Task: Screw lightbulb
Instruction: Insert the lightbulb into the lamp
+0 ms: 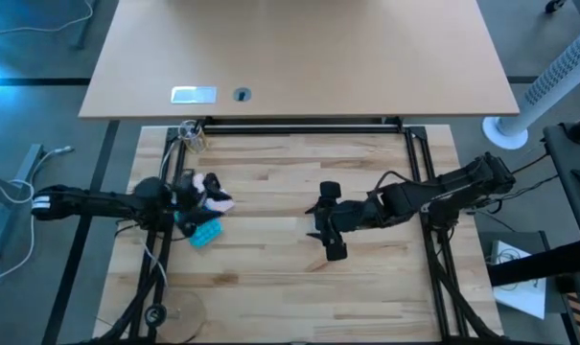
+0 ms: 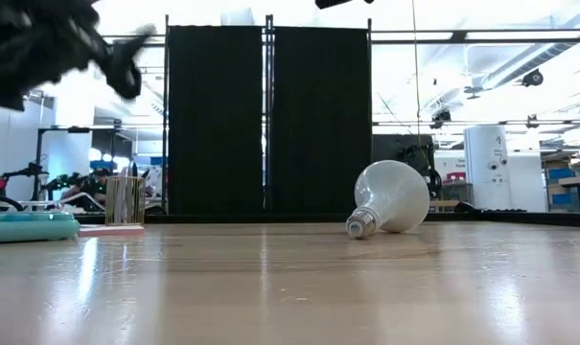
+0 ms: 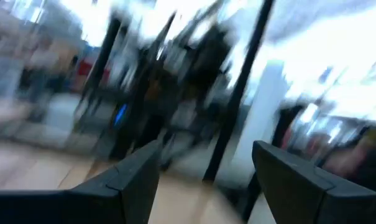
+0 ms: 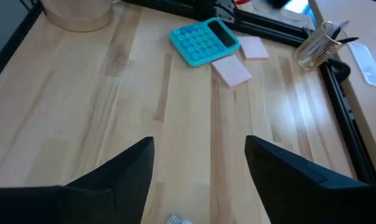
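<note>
Right of centre in the low view, the lightbulb (image 2: 389, 198) lies on its side on the table (image 1: 270, 278), untouched. My right gripper (image 1: 326, 228) hovers mid-table, fingers apart and empty; my left gripper (image 3: 203, 180), also spread, holds nothing. I judge the reach is unfinished: next I need to lower to the globe.

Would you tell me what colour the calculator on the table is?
The calculator is turquoise blue, shown best in the right wrist view.

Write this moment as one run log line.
lightbulb: lying on table | right pincer: open, near it | left pincer: open, empty
</note>
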Controlling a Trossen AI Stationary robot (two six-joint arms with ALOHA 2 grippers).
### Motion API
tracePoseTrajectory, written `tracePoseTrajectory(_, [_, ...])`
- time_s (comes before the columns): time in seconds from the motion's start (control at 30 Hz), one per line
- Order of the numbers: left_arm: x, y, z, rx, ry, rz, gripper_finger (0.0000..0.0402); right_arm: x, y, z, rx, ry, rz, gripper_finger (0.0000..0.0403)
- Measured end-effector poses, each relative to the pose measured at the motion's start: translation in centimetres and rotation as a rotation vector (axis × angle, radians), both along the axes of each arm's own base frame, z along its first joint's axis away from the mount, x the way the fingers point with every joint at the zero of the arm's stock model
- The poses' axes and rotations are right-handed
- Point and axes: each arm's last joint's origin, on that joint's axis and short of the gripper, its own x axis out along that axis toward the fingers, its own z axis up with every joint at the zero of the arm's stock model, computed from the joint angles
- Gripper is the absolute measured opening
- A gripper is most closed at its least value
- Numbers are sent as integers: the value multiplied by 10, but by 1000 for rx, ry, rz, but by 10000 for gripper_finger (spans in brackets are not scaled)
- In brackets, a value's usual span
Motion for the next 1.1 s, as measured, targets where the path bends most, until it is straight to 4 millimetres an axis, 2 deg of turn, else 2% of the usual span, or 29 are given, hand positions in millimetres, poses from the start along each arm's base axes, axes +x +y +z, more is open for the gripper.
tracePoseTrajectory(0.17, [-7,-3,15,43,-179,-63,243,2,-5,0,-3,-2,-9,237])
tracePoseTrajectory(0.43, [-1,-1,12,41,-161,-31,243,1,-5,0,-15,6,0,232])
tracePoseTrajectory(0.57, [3,-1,29,11,-204,-65,243,-1,-8,-3,-29,44,-7,241])
tracePoseTrajectory(0.83, [31,-3,64,179,-215,-160,243,-11,-8,1,26,130,-72,276])
tracePoseTrajectory(1.0, [49,-1,70,195,-177,-85,243,-19,-3,-19,78,241,-150,306])
tracePoseTrajectory(1.1, [61,1,67,168,-68,-43,243,-22,3,-35,107,284,-186,324])
